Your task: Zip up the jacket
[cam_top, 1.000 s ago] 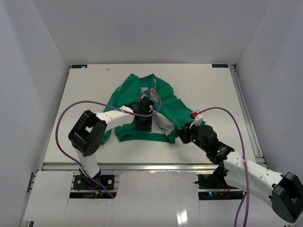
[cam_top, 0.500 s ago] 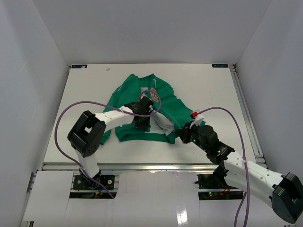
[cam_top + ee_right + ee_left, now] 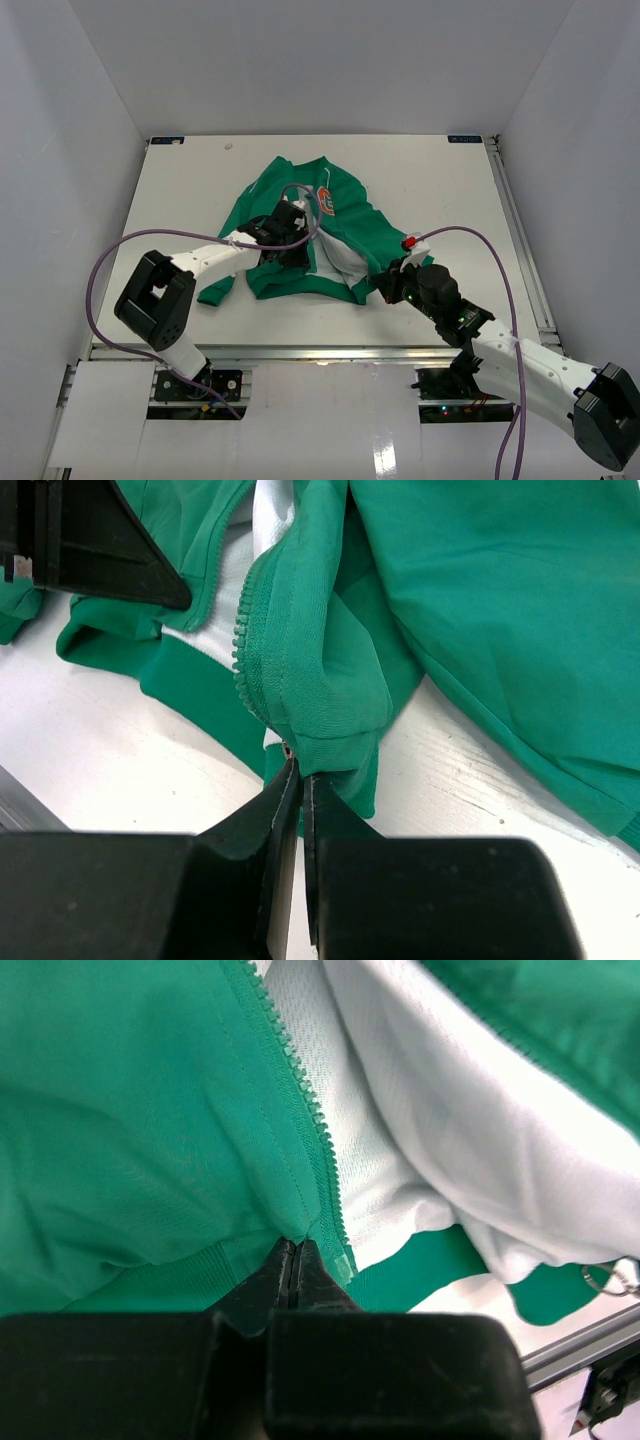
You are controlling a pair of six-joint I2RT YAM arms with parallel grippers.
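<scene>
- Location: the jacket [image 3: 345,215] lies rumpled at mid-table [image 3: 420,170]. Its front is open, with pale lining [image 3: 400,1110] showing between the two edges.
- Left gripper [image 3: 293,1260]: narrow, pinching the hem at the foot of one row of zipper teeth [image 3: 300,1100]. In the top view it sits just below the jacket's middle.
- Right gripper [image 3: 298,775]: narrow, nipping the hem corner of the other front edge just under its teeth, at the jacket's 4 o'clock.
- Step in hand, as I judge it: bring the two zipper feet together.
- Method: I should keep both pinches low and firm and draw each edge taut so the teeth run straight. The right corner is folded on itself and should be flattened before the ends meet.
- Slider: its ring pull shows by the right gripper's tips.
- Markings: an orange emblem [image 3: 326,200] sits toward the jacket's 12 o'clock and looks like a "G", but is too small to confirm. No other writing is legible.
</scene>
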